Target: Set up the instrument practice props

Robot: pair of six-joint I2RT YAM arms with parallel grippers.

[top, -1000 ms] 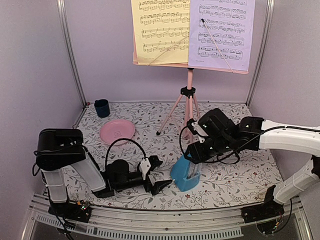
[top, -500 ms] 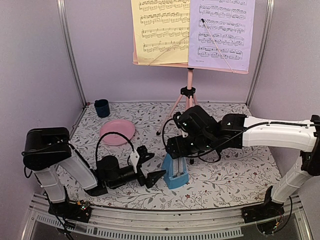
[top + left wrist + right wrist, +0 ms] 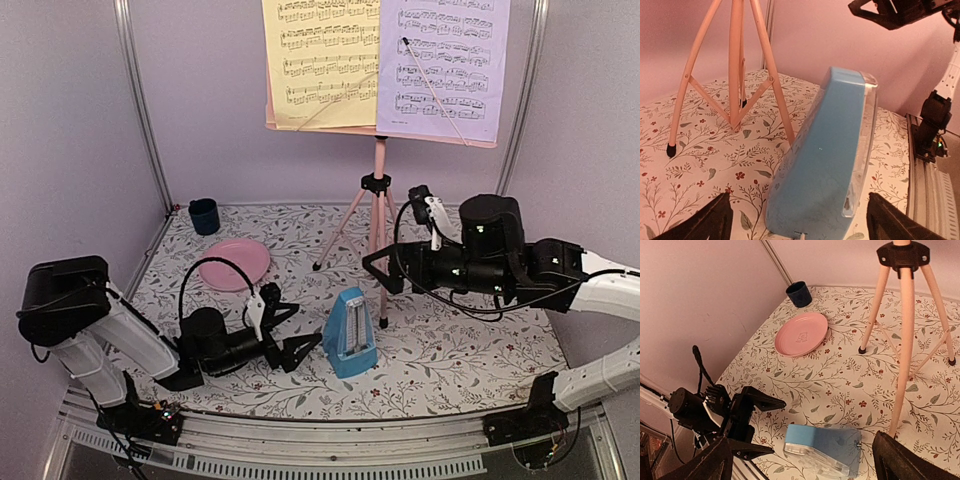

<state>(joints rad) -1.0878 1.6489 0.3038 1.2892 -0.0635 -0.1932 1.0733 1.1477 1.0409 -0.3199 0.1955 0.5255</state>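
Observation:
The blue pyramid metronome (image 3: 349, 345) stands upright on the floral table, free of both grippers. My left gripper (image 3: 292, 333) lies low just to its left and is open, its jaws pointing at the metronome (image 3: 825, 160) without touching it. My right gripper (image 3: 400, 232) hovers open above and to the right, beside the stand's pole. From the right wrist I look down on the metronome (image 3: 825, 447) and the left gripper (image 3: 747, 422). The pink tripod music stand (image 3: 376, 185) stands at the back. The yellow sheet (image 3: 320, 60) and the lavender sheet (image 3: 440, 65) rest on its desk.
A round pink plate (image 3: 234, 264) lies at the back left of the table, with a small dark blue cup (image 3: 204, 215) in the far left corner. The tripod legs (image 3: 735, 75) spread just behind the metronome. Walls close in the left, back and right sides.
My right gripper has opened, let go of the metronome and lifted away. The metronome, tilted before, has shifted left and stands upright. My left arm has drawn back leftward.

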